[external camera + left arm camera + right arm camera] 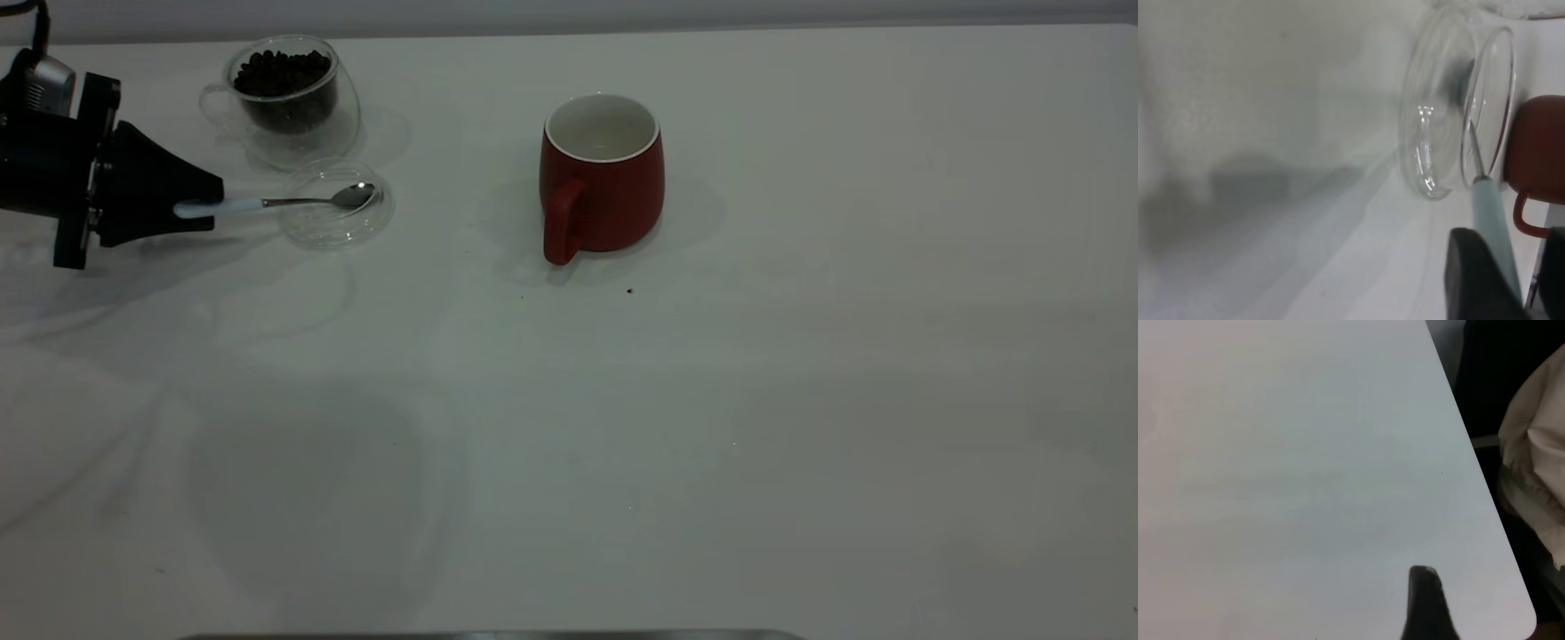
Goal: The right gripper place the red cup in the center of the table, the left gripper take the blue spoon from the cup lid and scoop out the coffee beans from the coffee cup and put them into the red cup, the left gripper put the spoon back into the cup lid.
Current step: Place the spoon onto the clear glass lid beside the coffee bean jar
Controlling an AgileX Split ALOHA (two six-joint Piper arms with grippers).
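Left gripper (209,209) opening around blue spoon (293,203) handle (bowl resting in cup lid (342,233)). Right gripper (1426,603): open.

place: a robot test bench in a lab-like room, staged with a few kitchen items
surface: large plain white flat tabletop (800,400), bare but for a few dark specks
backdrop: plain pale grey wall (622,13) behind the far table edge
rig: black robot arm end (80,178) reaching in over the table
props: rounded dark-red ceramic mug (613,191), clear double-walled glass cup (289,102), round clear glass lid (338,218)
beyond the edge: dark floor with crumpled beige cloth (1538,453)
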